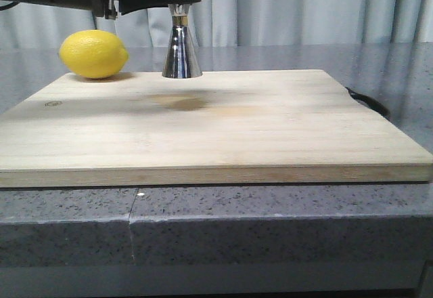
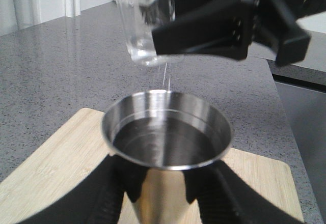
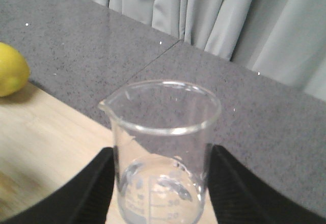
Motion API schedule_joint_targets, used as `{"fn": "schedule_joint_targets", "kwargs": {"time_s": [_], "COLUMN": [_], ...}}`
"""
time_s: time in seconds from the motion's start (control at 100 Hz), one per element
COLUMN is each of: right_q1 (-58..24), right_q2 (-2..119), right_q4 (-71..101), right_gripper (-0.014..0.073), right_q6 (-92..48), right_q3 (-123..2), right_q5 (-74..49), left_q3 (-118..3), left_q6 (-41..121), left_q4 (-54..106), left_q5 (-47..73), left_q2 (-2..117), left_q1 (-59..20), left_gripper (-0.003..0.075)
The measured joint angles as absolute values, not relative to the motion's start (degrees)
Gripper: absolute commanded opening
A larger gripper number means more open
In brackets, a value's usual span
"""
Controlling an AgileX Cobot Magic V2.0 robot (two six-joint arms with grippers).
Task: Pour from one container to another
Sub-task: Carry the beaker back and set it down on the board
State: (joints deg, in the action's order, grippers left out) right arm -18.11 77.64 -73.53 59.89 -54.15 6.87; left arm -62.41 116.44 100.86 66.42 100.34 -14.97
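Beaker (image 3: 163,158) | between right jaws | jigger (image 2: 165,147) | between left jaws

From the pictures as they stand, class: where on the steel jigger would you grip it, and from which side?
Grip the steel jigger at its narrow waist, coming in level from the side. The cones flare above and below, so fingers there cannot slip. Its top holds liquid, so keep it upright. The left gripper already clasps it this way.

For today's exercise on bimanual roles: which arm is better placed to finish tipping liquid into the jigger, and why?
Right. Its gripper holds the glass beaker about upright, well to the right of the steel jigger. The left gripper is clamped on the jigger, holding it above the wooden board.
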Motion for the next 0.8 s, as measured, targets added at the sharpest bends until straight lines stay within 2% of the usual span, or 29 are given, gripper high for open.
{"fn": "schedule_joint_targets", "kwargs": {"time_s": [0.16,0.46,0.8], "right_q1": [-11.28,2.58,3.89], "right_q2": [77.64,82.32,90.47], "right_q4": [-71.23,-71.00,-71.12], "right_gripper": [0.0337,0.0337,0.0337], "right_q6": [60.11,59.10,50.82], "right_q3": [-50.06,-46.98,-48.91], "right_q5": [14.50,39.36,45.69], "left_q3": [-62.41,-62.41,-62.41], "left_q6": [116.44,116.44,116.44], "left_q4": [100.86,100.86,100.86], "left_q5": [66.42,66.42,66.42], "left_q2": [100.34,100.34,100.34], "left_q1": [-14.97,-14.97,-14.97], "left_gripper": [0.0264,0.0264,0.0264]}}
